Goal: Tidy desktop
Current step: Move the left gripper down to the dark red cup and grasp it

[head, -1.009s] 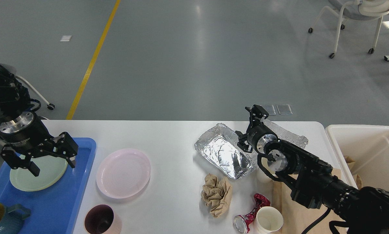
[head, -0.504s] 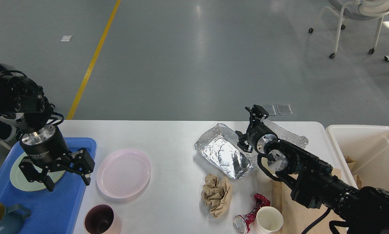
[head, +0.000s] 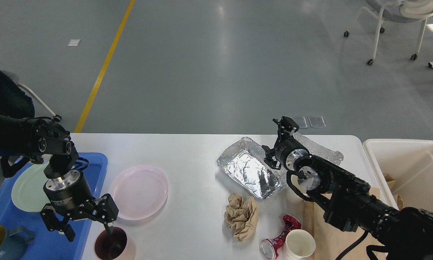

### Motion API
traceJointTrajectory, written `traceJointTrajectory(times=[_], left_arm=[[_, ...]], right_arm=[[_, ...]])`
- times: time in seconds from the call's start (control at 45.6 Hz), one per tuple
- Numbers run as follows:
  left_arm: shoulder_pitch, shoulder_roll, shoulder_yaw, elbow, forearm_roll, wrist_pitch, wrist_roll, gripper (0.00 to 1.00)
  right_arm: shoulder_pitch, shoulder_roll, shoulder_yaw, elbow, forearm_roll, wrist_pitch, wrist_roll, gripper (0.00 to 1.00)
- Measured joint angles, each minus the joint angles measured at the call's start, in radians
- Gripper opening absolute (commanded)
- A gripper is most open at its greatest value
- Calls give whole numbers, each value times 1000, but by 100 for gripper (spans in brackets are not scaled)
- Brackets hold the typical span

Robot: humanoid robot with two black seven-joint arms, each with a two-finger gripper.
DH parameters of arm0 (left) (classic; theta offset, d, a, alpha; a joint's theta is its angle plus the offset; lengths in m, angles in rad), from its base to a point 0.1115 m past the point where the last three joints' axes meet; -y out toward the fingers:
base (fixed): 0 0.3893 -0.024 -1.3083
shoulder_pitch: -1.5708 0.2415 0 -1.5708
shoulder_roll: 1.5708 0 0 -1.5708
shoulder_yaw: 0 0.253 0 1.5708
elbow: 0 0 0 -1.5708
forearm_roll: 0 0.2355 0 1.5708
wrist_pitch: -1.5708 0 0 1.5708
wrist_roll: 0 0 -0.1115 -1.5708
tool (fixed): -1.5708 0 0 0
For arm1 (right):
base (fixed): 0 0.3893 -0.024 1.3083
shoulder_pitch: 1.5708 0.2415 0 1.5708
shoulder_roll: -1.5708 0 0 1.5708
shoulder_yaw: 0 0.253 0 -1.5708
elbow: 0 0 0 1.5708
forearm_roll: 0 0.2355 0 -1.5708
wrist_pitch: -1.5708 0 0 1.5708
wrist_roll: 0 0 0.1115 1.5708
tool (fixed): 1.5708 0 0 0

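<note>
Task partly done, by the look of it. White surface fills the lower half of the frame and still carries much clutter. Lower left: blue tray holds a pale green plate and a blue mug, both apparently sorted. Left pincer spread wide, grasping nothing, one finger over the rim of a pink cup with dark interior, standing just beside the tray; contents not discernible. Pink plate empty, on the surface above the cup. Centre: foil tray, seemingly empty; crumpled brown paper below it. Bottom centre-right: crushed red can touching a white paper cup, empty. Right pincer over the foil; open, holding nothing. Cream bin at right edge holds brown paper scraps.
</note>
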Motion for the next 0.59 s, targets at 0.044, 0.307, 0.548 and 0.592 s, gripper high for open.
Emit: traceJointTrajectory(times=[0.044,0.307,0.548,0.592], left_arm=[[8,-8,0,13,0,0,0,96],[47,-33,-3,60,-1,0,0,96],[98,-79,-17,98,-1,0,4,94],[102,-80,-18,99,-1,0,5,93]], right_arm=[[0,0,0,0,0,0,0,100],[0,0,0,0,0,0,0,100],[0,0,0,0,0,0,0,100],[0,0,0,0,0,0,0,100]])
